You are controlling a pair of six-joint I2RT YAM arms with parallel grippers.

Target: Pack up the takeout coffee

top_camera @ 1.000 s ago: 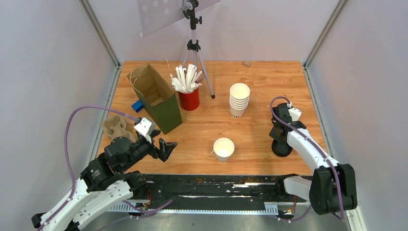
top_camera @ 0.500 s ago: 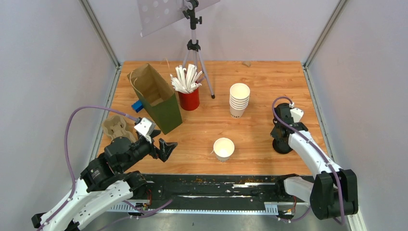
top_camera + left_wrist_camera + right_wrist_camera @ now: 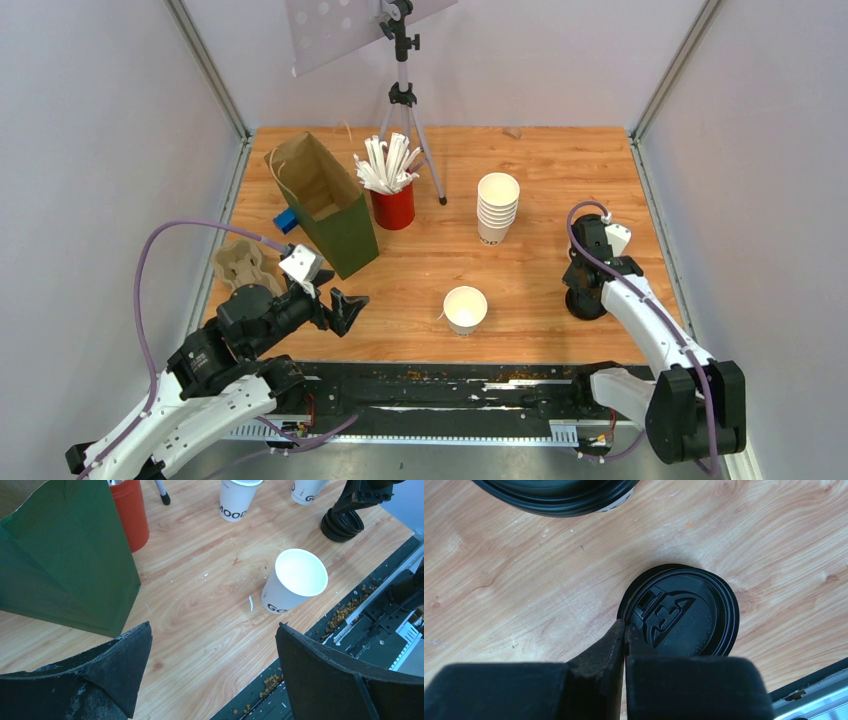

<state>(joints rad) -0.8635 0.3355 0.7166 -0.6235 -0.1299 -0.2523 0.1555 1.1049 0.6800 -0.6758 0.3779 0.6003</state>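
Black plastic sits in my pinch now — my right gripper has just closed almost fully on the rim of the lid, far right on the table. So capping can begin: the white cup stands open mid-table, while my left gripper hangs wide open and empty.

Left arm reaches high over the near table edge, left gripper spread wide. Right arm bends steeply down, right gripper pinched on the black lid rim.
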